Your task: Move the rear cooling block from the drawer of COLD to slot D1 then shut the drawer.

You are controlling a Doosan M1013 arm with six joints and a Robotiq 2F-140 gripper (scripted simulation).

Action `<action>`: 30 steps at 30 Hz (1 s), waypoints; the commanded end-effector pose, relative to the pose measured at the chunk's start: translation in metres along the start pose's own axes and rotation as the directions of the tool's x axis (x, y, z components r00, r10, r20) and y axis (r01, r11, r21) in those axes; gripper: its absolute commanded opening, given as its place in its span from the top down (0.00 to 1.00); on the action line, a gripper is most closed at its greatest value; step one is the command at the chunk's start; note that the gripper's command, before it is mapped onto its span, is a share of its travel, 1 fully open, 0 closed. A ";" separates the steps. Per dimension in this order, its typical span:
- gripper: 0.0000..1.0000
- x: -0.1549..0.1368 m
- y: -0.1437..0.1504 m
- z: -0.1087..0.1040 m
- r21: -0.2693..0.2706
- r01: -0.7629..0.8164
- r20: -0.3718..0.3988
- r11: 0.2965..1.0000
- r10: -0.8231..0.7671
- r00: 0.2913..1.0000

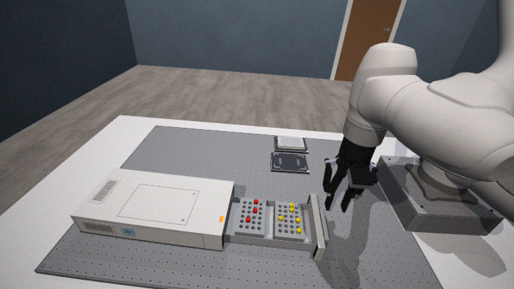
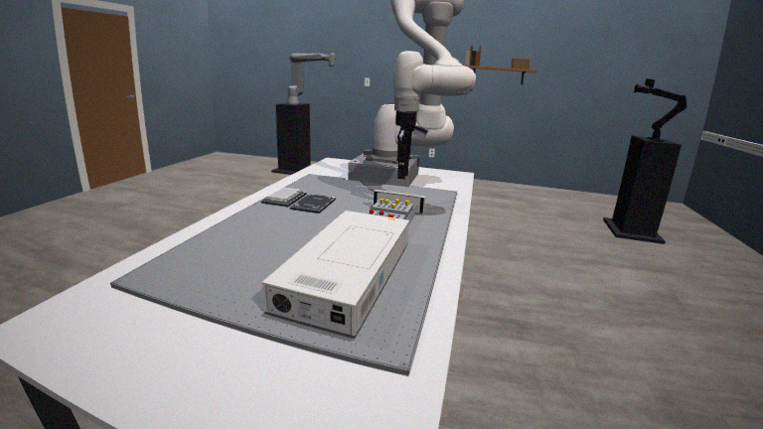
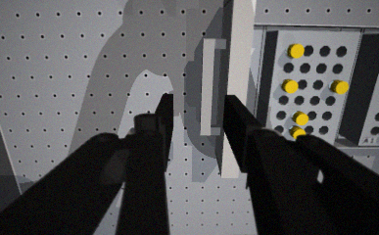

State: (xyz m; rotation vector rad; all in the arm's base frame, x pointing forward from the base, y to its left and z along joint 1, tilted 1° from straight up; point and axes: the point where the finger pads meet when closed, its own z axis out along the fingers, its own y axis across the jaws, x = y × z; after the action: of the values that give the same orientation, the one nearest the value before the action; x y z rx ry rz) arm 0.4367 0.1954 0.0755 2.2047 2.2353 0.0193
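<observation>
Fingers point down; drawer handle (slim) runs crosswise.

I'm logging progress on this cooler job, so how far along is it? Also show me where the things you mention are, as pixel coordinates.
Done: the drawer (image 1: 292,245) stands out of the cooler (image 1: 151,202) (image 2: 337,250), its orange lamp (image 1: 221,219) lit.

In hand: nothing is held; the gripper (image 1: 336,208) (image 2: 402,176) (image 3: 198,111) hovers near the handle (image 3: 207,88), fingers apart.

Left: the rear block (image 1: 239,229) with three red-capped tubes must go to the bare near slot (image 1: 290,162) (image 2: 313,203); then the drawer must be shut.
</observation>
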 end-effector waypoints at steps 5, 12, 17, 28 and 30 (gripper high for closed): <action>0.66 0.000 0.002 -0.014 -0.006 0.004 0.003 1.000 -0.004 1.000; 0.66 -0.001 0.001 -0.020 -0.004 0.004 0.004 1.000 -0.004 1.000; 0.66 0.000 0.002 -0.028 -0.006 0.004 0.004 1.000 -0.004 1.000; 0.34 -0.002 0.030 -0.025 -0.002 0.006 0.004 1.000 -0.006 1.000; 0.34 -0.002 0.039 -0.025 -0.002 0.006 0.004 1.000 -0.006 1.000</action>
State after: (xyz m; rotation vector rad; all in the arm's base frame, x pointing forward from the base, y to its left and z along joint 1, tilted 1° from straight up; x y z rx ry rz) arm 0.4617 0.1969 0.1017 2.2010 2.2358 0.0252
